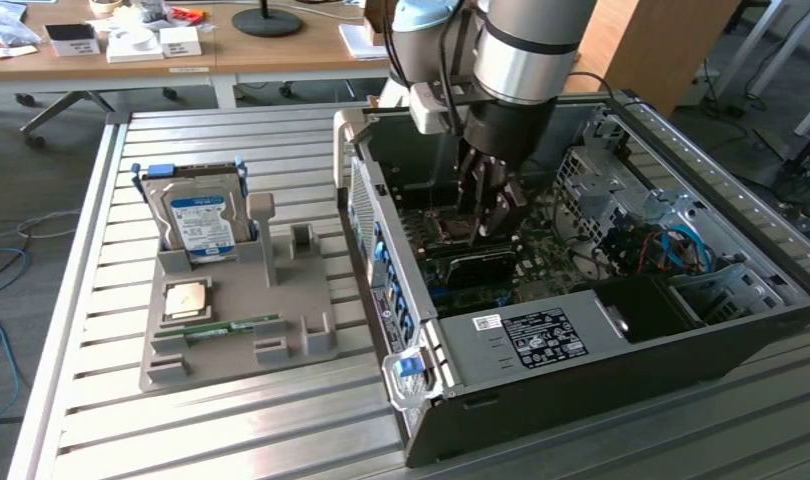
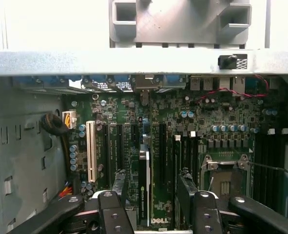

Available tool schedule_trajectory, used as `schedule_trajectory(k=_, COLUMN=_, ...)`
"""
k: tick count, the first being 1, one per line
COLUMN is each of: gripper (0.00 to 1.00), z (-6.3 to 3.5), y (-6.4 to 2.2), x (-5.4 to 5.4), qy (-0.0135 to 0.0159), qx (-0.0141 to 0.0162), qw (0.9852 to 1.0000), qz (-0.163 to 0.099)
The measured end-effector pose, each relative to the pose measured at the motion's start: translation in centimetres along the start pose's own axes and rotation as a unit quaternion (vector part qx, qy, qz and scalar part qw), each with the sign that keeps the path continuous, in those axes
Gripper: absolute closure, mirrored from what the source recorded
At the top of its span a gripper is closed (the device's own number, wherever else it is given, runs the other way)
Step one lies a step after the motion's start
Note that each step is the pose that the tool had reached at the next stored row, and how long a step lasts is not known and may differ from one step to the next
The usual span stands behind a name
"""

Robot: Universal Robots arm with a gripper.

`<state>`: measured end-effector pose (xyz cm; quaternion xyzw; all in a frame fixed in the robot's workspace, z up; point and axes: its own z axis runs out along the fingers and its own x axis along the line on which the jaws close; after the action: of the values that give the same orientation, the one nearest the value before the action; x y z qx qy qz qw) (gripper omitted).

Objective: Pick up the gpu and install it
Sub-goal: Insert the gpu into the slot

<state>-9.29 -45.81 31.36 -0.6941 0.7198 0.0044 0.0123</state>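
You have the gripper [image 2: 153, 214] inside the open PC case [image 1: 725, 330], jaws spread wide and holding nothing. The gpu [image 2: 144, 187] stands on edge in a motherboard [image 2: 182, 122] slot between the fingers [image 2: 115, 214]. Keep the fingers square to the card, clear of neighbouring slots and the CPU socket [image 2: 226, 170]. Hard drive [image 1: 198, 222] sits in the tabletop fixture tray [image 1: 298, 345], well apart.

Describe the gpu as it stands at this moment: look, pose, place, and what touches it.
The gpu is a thin dark card seen edge-on, standing upright in a slot of the green motherboard inside the open computer case. Its narrow edge carries small lettering, too small to read. The open gripper straddles it, one finger on each side, not touching the card.
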Motion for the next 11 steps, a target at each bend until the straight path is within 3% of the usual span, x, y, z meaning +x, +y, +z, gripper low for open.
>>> schedule_trajectory(k=7, gripper=0.45, z=0.02, y=-1.11, x=-0.1, qy=-0.0001, qx=0.0000, qw=1.0000, qz=0.000)
schedule_trajectory(k=11, gripper=0.45, z=-0.09, y=-1.32, x=-0.2, qy=-0.0002, qx=0.0000, qw=1.0000, qz=0.000)
